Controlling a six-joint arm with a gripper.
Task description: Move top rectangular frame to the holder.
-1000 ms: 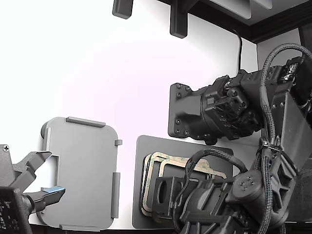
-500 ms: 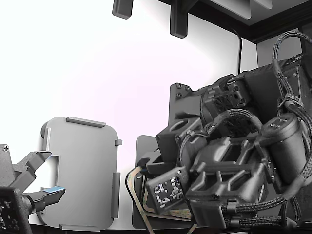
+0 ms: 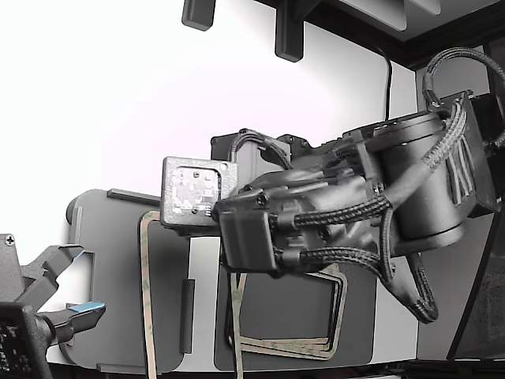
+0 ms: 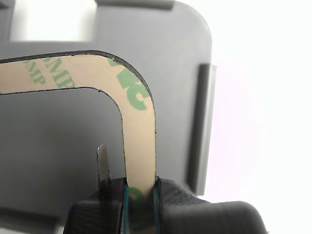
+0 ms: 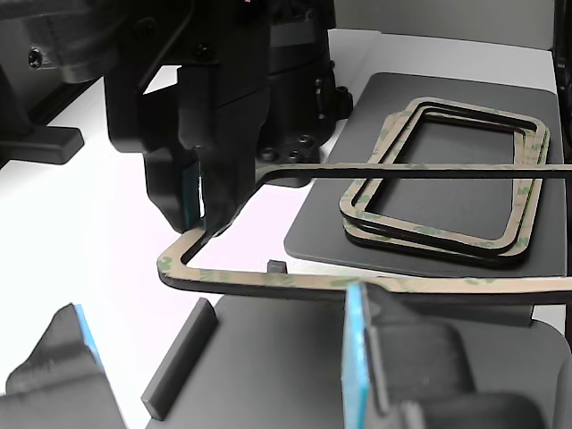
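Observation:
The top rectangular frame is thin and tan with green patches. My gripper is shut on one of its sides near a corner. In the exterior view the frame hangs over the right part of the light grey holder, under my arm's wrist; the fingers are hidden there. In the other view my gripper holds the frame a little above the holder. In the wrist view the holder lies beneath, its raised tab beside the frame.
A dark grey mat on the exterior view's right carries a stack of more frames. A second gripper with blue pads stands open at the holder's left edge. A black mount sits behind on the white table.
My arm lifted the top frame off the stack on the dark mat and swung it to the exterior view's left, over the holder. The second gripper has not moved.

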